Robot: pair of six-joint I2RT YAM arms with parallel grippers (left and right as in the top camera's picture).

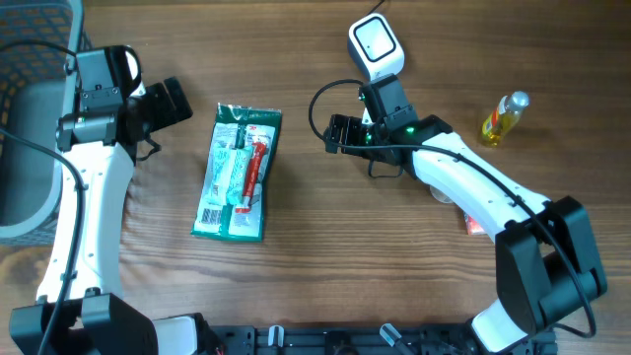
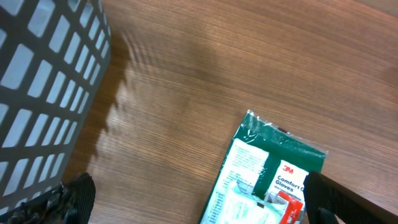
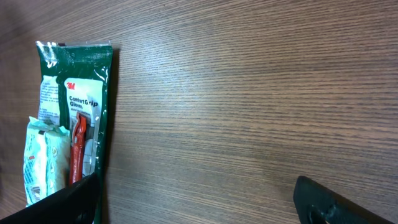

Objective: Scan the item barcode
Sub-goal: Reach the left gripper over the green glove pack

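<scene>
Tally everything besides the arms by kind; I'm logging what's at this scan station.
Glove pack: 1
Scanner: 1
Yellow bottle: 1
Grey mesh basket: 1
Half-hidden red-and-white item, kind unclear: 1
Small teal packet: 1
Red tube: 1
Half-hidden clear round item: 1
Total: 8

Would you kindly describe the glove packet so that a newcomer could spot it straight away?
On the wooden table, look between the two arms, nearer the left gripper. The glove packet lies flat there: the only green wrapper, with a separate red tube on it, unlike the white scanner and yellow bottle further right.
</scene>
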